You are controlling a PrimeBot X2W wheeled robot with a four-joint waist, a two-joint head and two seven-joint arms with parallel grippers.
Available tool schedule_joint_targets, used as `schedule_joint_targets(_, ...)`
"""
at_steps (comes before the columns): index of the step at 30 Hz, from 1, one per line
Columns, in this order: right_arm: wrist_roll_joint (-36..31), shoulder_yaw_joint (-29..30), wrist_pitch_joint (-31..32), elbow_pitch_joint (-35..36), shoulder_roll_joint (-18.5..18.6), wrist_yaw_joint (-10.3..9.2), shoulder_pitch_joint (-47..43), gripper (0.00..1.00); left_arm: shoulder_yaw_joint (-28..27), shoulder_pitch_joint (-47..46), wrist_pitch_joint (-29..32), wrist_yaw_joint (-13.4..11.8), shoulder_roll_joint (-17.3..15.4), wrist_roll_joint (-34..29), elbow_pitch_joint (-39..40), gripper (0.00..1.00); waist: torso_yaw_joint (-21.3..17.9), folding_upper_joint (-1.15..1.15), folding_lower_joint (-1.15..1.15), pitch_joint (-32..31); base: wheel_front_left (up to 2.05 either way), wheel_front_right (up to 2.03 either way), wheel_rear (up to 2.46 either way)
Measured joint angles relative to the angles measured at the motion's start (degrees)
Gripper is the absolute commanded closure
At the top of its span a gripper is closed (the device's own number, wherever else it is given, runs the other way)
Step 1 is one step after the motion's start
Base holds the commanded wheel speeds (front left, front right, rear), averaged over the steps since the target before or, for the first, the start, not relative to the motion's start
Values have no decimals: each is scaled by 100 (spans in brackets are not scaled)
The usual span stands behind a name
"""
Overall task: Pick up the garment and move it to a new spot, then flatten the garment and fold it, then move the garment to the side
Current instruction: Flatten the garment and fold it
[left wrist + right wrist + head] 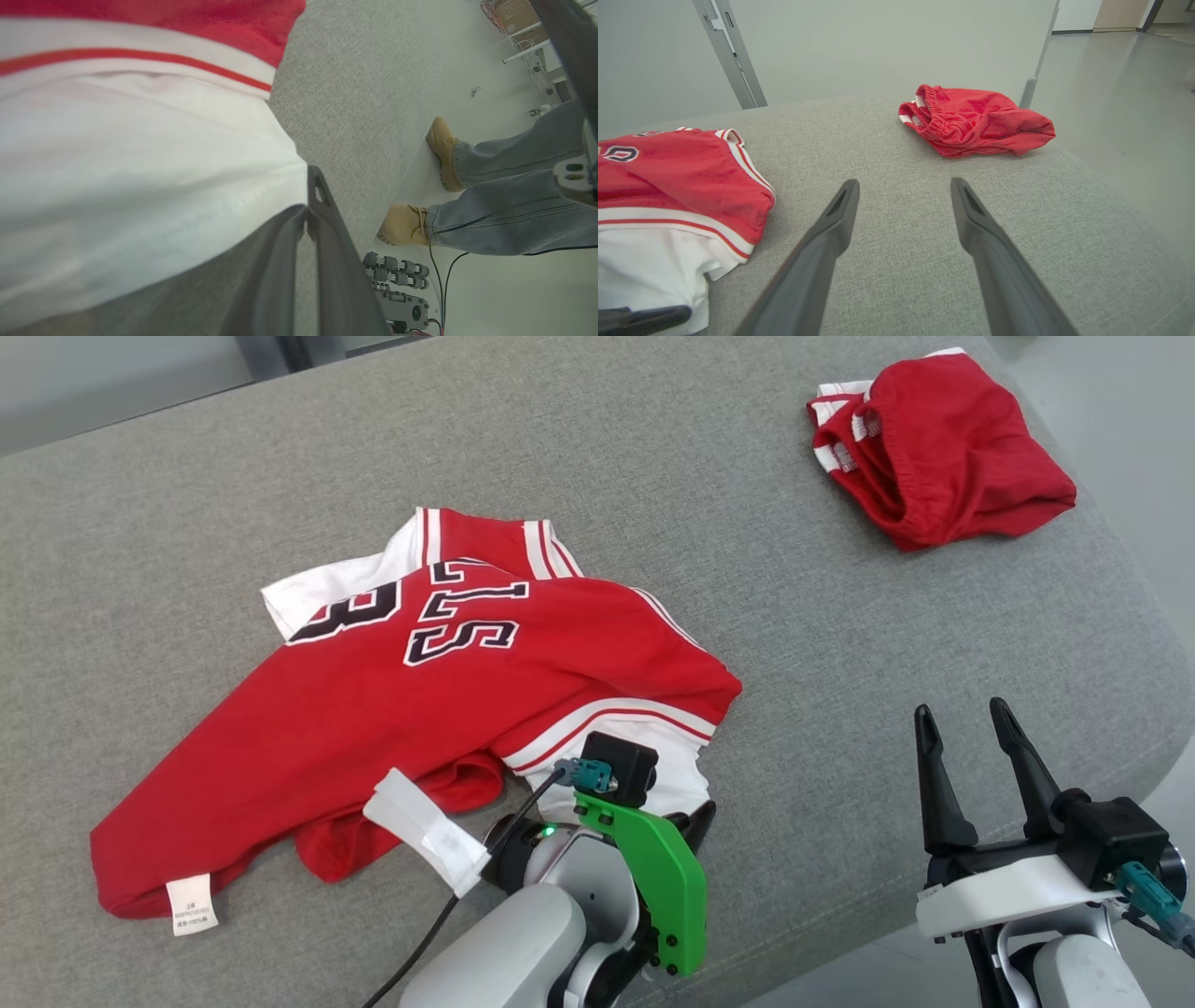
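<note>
A garment (448, 709) is seen lying crumpled on a grey upholstered surface (653, 476), left of centre and close to its near edge in the head view. It is a red jersey with white short sleeves, red-and-white striped trim at its openings, and black block lettering and numerals outlined in white, which read sideways from the head. The cloth looks thin, soft and slightly glossy, and is thrown into shallow folds and creases; part of the underside is turned out, so that a white care label (191, 903) is shown at the near-left corner. The surface beneath is a coarse, heathered woven textile with a rounded edge. The garment's long axis is laid diagonally, from the near-left corner with the label up to the right-hand edge with the striped band; a trimmed opening is pointed away from the robot. The left gripper (308, 210) is closed, with the white cloth at the garment's near-right edge pinched between its dark fingers. The right gripper (962, 707) is held with its fingers spread wide and nothing between them, near the surface's near-right edge, well apart from the garment. A bunched pair of red shorts (943, 448) with an elastic waistband is seen at the far right corner.
</note>
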State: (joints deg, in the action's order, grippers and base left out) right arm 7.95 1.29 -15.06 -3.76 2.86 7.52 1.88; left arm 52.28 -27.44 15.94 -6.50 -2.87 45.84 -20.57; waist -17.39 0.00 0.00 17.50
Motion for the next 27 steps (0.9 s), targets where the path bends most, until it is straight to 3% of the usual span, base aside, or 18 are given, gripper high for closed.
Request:
schedule_joint_targets(6, -191, 51, 0, 51, -2, 0, -32, 0, 122, 150, 67, 143, -24, 297, 498, 0, 176, 0, 0, -168, 0, 0, 0)
schedule_joint_targets(10, -338, 188, 0, 141, -1, 0, -59, 0, 119, 346, 91, 130, -334, 300, 1094, 0, 353, 0, 0, -287, 0, 0, 0)
schedule_joint_targets(16, -510, 426, 0, 264, -2, 0, -201, 0, -19, 591, -332, -175, -1070, -183, 1753, 0, 685, 0, 0, -502, 0, 0, 0)
schedule_joint_targets(27, -659, 561, 0, 321, 8, 0, -557, 0, -934, 1283, -1424, -687, -1678, -100, 1979, 0, 1513, 0, 0, -977, 0, 0, 0)
